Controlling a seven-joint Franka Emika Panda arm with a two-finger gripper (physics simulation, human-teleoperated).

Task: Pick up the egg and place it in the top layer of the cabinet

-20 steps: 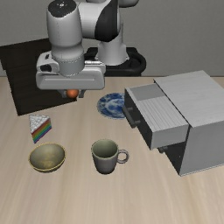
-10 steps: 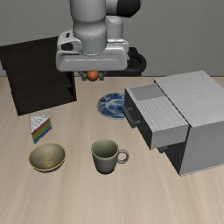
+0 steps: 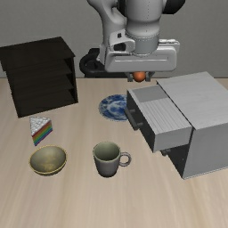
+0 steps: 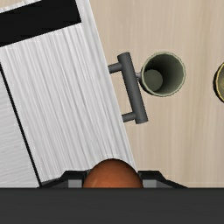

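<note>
One small brown egg (image 4: 111, 175) hangs pinched between the fingers of the gripper (image 3: 141, 77), up in the air just above the open top drawer (image 3: 160, 114) of the cabinet (image 3: 203, 120). It looks light, smooth and breakable to me. A gentle hold across its widest middle seems safest, since the rounded shell could slip.

Claw (image 3: 142, 77) hangs by the far end of the grey cabinet's (image 3: 196, 116) pulled-out drawer (image 3: 162, 114), orange egg (image 3: 142, 80) pinched in it; blue plate (image 3: 112, 107) just beside, mug (image 3: 109, 158) and bowl (image 3: 48, 160) well apart on the table (image 3: 80, 196).
</note>
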